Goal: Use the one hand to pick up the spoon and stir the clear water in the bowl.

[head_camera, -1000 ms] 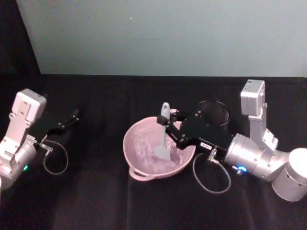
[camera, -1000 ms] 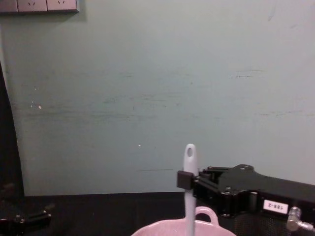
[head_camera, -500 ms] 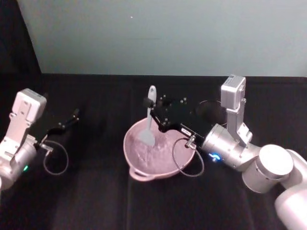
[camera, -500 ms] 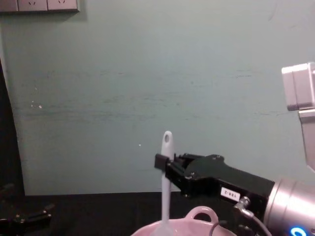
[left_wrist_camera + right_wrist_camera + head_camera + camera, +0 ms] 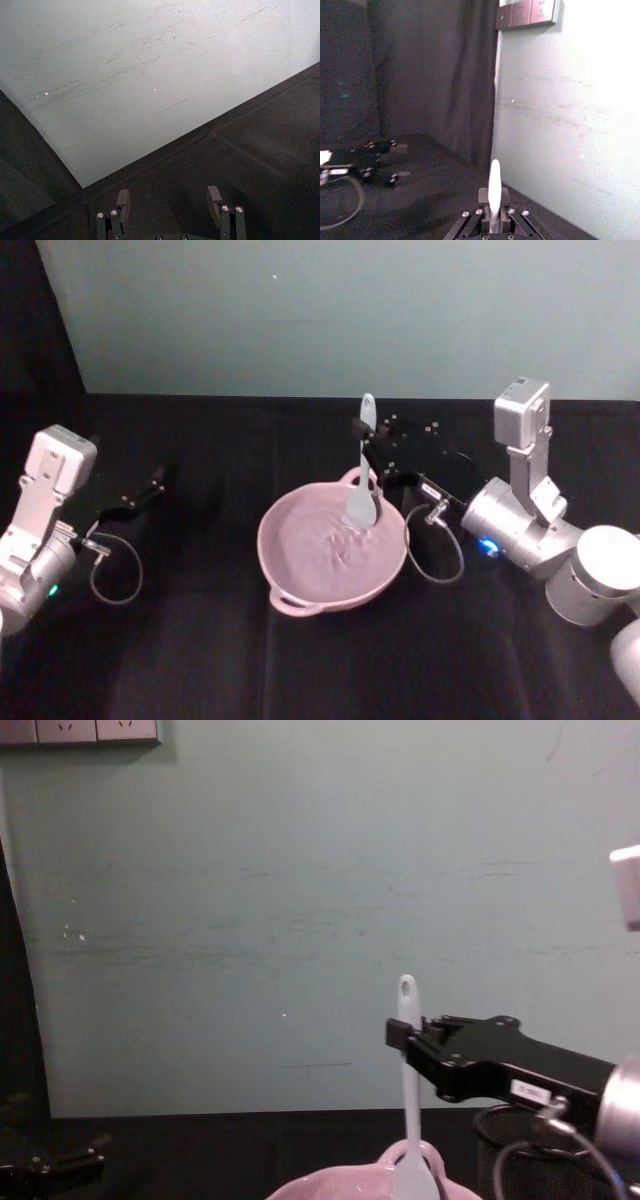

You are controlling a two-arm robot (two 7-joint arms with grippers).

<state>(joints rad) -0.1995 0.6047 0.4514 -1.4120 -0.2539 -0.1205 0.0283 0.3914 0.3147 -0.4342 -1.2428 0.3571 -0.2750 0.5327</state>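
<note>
Mid-stir, judging by the layout: pick-up done, stirring in hand. Right gripper (image 5: 361, 429) reaching in from the desk's right side, fingers clamped on the upper handle of the spoon (image 5: 362, 485), just under the hole at its end. Spoon held near upright, paddle head low at the rim of the bowl (image 5: 290, 540) on the side toward the desk's far edge, just beside the small loop handle. Hard to say whether the head is actually wetted here. Bowl about mid-desk, water surface faintly ruffled. Black wire-mesh cup (image 5: 488, 1125) just beyond the bowl to the right, under the arm. Left gripper (image 5: 150, 485) parked near the desk's left edge, fingers (image 5: 123, 199) spread wide, holding nothing.

Next, probably: lower the head a little and sweep it round toward the near rim. Best done with the handle upright, slowly enough not to slop water or shove the bowl, and clear of the loop handle.
</note>
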